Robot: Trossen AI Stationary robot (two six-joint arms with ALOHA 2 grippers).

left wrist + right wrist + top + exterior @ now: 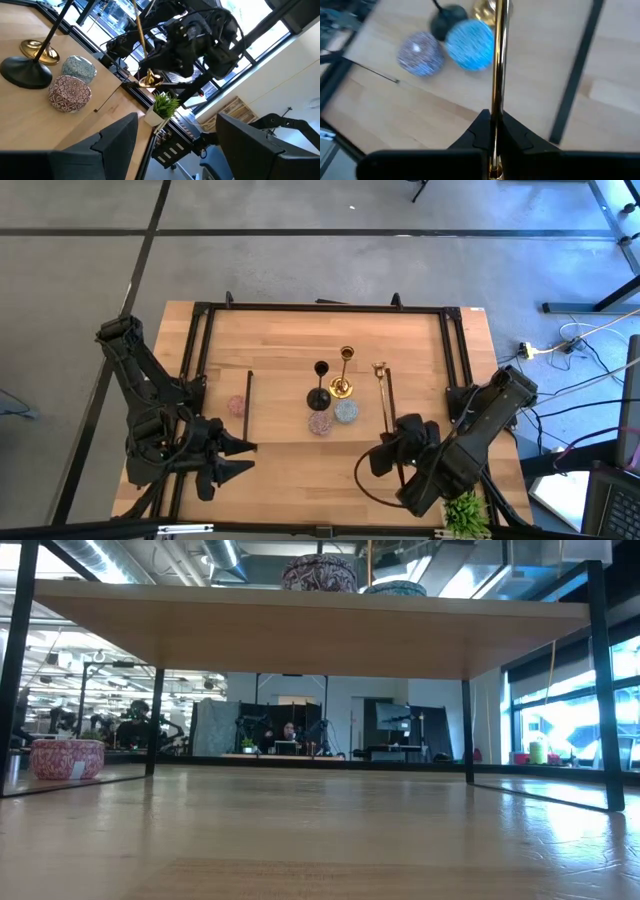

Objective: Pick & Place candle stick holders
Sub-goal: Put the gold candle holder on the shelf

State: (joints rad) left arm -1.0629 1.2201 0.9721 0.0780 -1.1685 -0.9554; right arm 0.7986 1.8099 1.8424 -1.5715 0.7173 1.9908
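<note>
While the right gripper point(492, 131) is clamped on a slim gold candlestick holder point(498, 75), its fingertips meet around the stem so tightly that the pads themselves are hard to make out. The stem's lower end is cut off at the edge of the right wrist view. From above, this held holder point(381, 388) hangs over the wooden board point(280, 340), just beside the board's right black rail point(389, 395).

Near the board's middle stand the second gold holder point(344, 372) and the black holder point(319, 385), close together, with the mauve glittery round point(320, 422) and the pale blue round point(346, 411) just in front of them. The pink round point(236, 405) sits well apart, beyond the left rail point(248, 392). In the low view the pink round point(67, 757) shows a small pale label, possibly a price sticker, but no writing on it can be read. There only the tops of two rounds peek over the shelf's edge point(320, 572), and the stems are almost wholly hidden.

Off the board's left front corner, the left gripper point(240, 457) hovers with its fingers point(117, 137) spread apart and nothing between them. A small green plant point(162, 105) stands at the table's front right corner. No brand or lettering is legible anywhere.
</note>
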